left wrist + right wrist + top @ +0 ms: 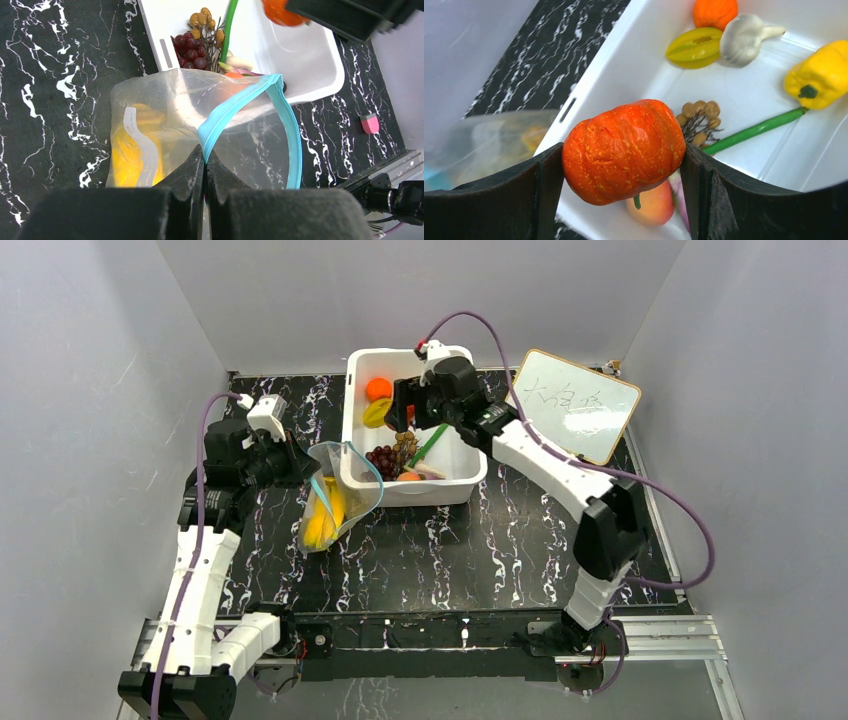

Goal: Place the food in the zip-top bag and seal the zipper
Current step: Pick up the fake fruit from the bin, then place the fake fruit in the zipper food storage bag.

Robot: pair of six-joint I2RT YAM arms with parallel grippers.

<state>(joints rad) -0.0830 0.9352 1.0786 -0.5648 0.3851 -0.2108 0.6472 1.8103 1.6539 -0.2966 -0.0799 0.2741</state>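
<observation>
Clamping an orange toy fruit (624, 135) in the wide-spread right gripper (620, 167) over the white tub (624, 60); pinching the zipper (235, 107) of the zip-top bag (165, 100) with the closed left gripper (205, 167)

Scrawled marks on the whiteboard (578, 405) are unreadable; the white strip (142, 145) on the zip-top bag (165, 95) shows no legible print.

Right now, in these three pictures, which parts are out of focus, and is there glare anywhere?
Right wrist view: the orange ridged toy pumpkin is sharp, the clear plastic bag at left is blurred. Left wrist view: the left claw near the lens is soft, the bag's teal-blue strip crisp. Top view: even light; the white board is bright, its writing faint.
</observation>
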